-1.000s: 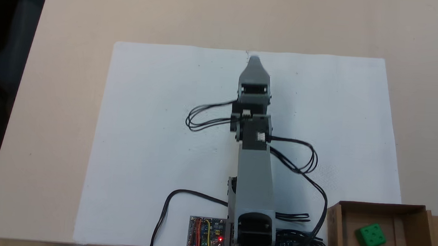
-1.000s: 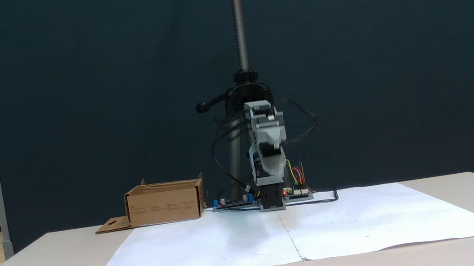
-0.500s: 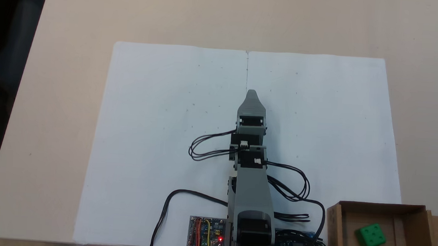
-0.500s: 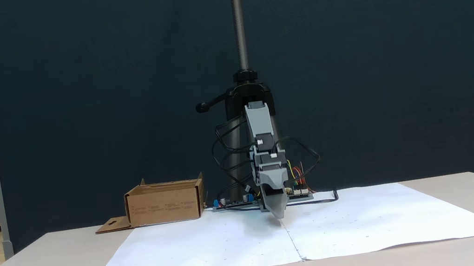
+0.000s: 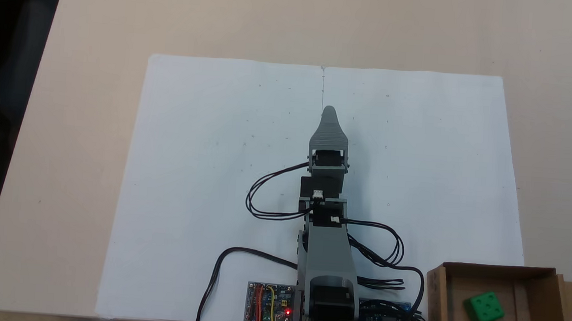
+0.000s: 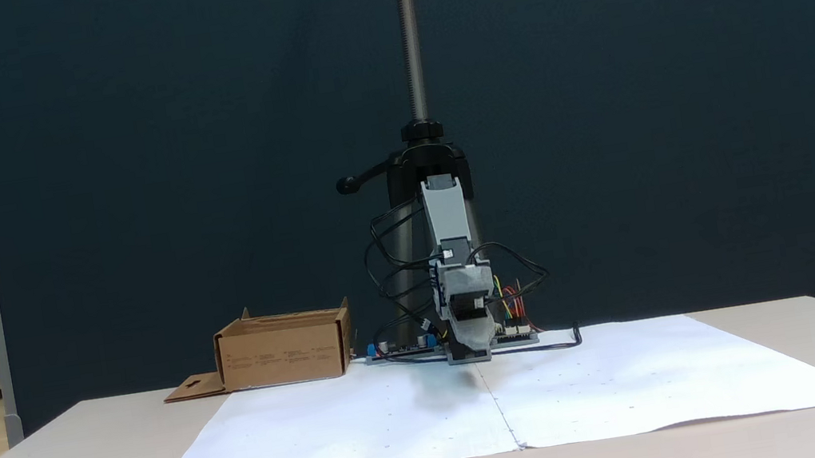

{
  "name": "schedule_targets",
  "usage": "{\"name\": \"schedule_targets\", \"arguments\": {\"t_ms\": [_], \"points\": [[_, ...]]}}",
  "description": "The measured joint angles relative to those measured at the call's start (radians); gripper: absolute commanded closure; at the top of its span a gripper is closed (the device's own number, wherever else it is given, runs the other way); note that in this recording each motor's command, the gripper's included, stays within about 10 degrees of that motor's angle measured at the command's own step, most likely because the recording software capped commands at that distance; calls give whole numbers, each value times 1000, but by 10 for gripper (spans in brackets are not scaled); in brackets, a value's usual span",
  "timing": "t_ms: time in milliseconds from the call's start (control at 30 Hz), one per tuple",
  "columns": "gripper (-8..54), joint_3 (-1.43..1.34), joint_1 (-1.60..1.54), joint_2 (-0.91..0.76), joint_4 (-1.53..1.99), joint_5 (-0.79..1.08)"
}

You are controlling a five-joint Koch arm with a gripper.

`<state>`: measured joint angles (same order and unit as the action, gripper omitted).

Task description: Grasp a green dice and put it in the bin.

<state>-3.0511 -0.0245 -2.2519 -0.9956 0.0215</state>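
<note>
1. The green dice (image 5: 483,308), a small bright green plastic cube with dark round pips, is what I look for first, though it is the smallest thing here; it lies inside the bin, on the floor of it, apart from the walls.
2. The largest thing I see is the pale beige table (image 5: 77,115), which carries everything.
3. On the table lies a big white paper sheet (image 5: 207,140) with a crease down its middle; in the fixed view from above, the bin sits at the sheet's lower right corner.
4. The grey arm (image 5: 327,249) stretches from its base at the sheet's near edge out along the crease, black cables (image 5: 263,194) looping off both its sides.
5. The bin (image 5: 538,299), a shallow brown cardboard box with low walls and a side flap with a keyhole cutout, stands well apart from the gripper; in the fixed view from the front (image 6: 284,351) it stands left of the arm's base.
6. The grey tapered gripper (image 5: 329,114) is low over the sheet's crease, holding nothing; I cannot tell whether its fingers are apart or together, since one lies behind the other.
</note>
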Motion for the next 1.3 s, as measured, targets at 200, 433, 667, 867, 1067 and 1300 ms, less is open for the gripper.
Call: {"name": "schedule_targets", "arguments": {"t_ms": [200,433,667,867,1067,1300], "points": [[18,-3,8,0,-106,21],[17,-3,8,0,-235,21],[15,-3,8,0,-337,21],[19,-3,8,0,-445,21],[23,-3,8,0,-531,21],[24,-5,8,0,-603,21]]}}
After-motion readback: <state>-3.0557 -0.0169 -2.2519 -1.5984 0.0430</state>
